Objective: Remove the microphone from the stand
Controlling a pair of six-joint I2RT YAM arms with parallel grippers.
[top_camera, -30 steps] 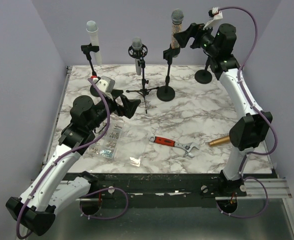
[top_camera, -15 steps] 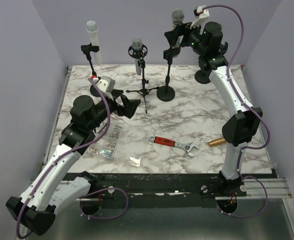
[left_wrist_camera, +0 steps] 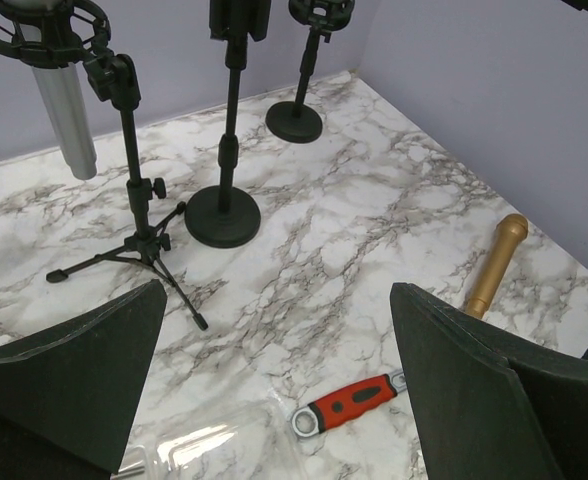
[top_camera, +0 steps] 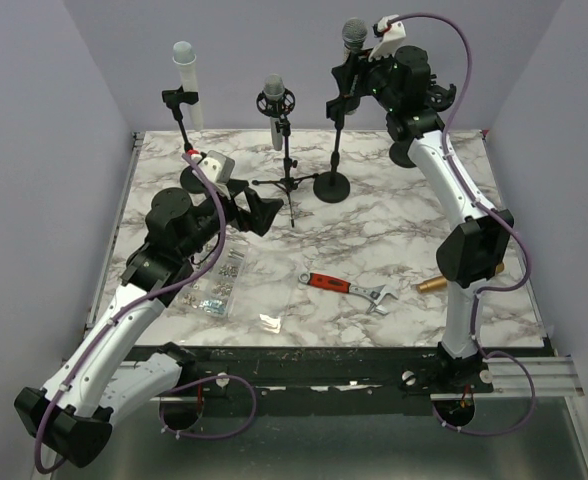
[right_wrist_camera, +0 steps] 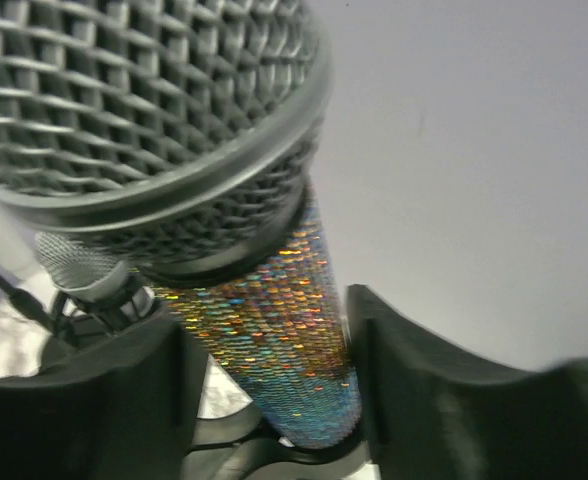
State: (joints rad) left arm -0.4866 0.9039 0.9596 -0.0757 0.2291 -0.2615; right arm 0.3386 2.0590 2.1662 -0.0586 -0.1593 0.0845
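The microphone (top_camera: 354,36), with a grey mesh head and a glittery body (right_wrist_camera: 274,320), stands upright in the clip of a black round-base stand (top_camera: 332,185) at the back of the table. My right gripper (top_camera: 353,76) is raised to it from the right. In the right wrist view its two fingers press against both sides of the glittery body, just below the head, so the right gripper (right_wrist_camera: 269,375) is shut on it. My left gripper (top_camera: 259,215) hovers high over the table's left middle, wide open and empty (left_wrist_camera: 274,400).
A white microphone (top_camera: 184,65) sits in a stand at the back left, and a grey one (top_camera: 275,100) on a tripod beside it. An empty stand is at the back right. A red-handled wrench (top_camera: 346,287), a gold microphone (top_camera: 436,283) and a plastic case of screws (top_camera: 222,285) lie on the marble.
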